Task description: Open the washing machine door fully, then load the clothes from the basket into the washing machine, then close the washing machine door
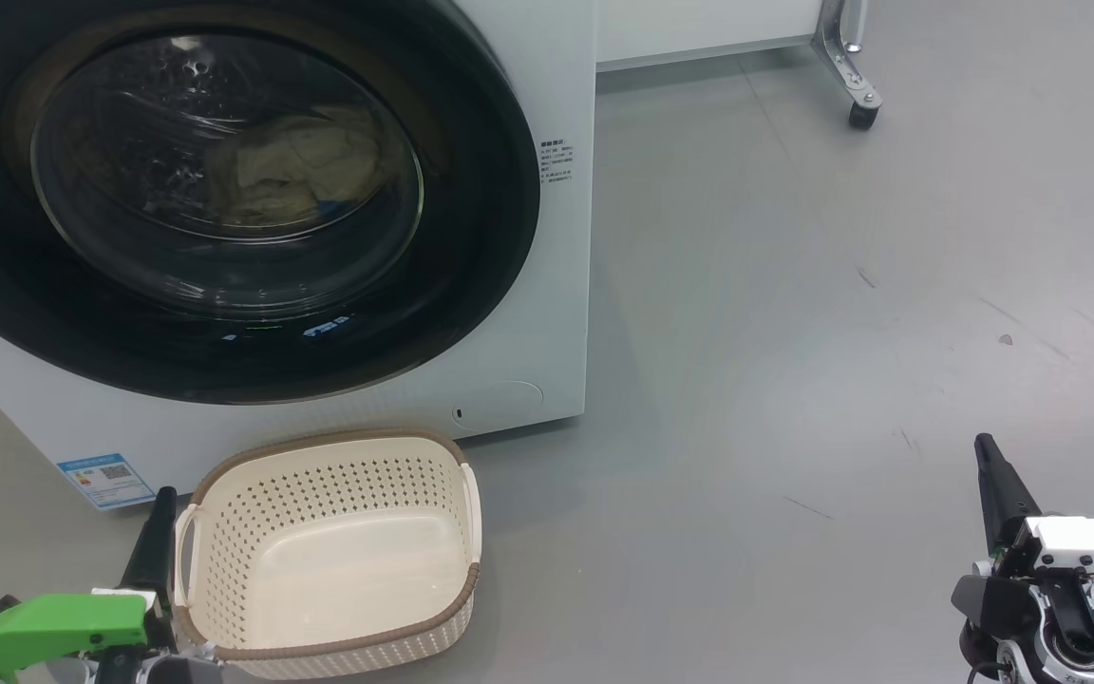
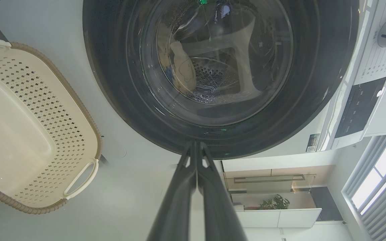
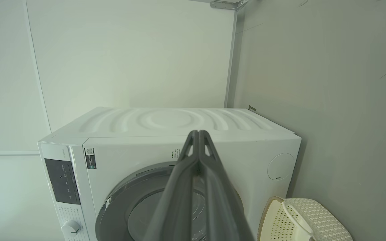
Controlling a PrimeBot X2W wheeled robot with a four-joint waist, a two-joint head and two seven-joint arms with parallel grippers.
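The washing machine door (image 1: pixel 499 218) is seen shut against the white washing machine (image 1: pixel 561 313). The clothes (image 1: pixel 295 176) are made out through its glass bowl, lying inside the drum as pale cream cloth with a scrap of blue at the lower edge. The basket (image 1: pixel 338 475) is set on the grey floor (image 1: pixel 794 332) just before the machine and below the door, its bare cream bottom exposed.

The left fingers (image 1: pixel 153 546) are pressed together with nothing held. In the head view they are raised just beside the basket's white left handle (image 1: pixel 184 556), between it and the blue label sticker (image 1: pixel 105 480); whether the handle is touched cannot be told. In the left wrist view they are pointed at the door's black rim.

The right fingers (image 1: pixel 998 489) are likewise closed on nothing. They are held over bare floor, well apart from basket and machine, and in the right wrist view are aimed at the machine's front above the door.
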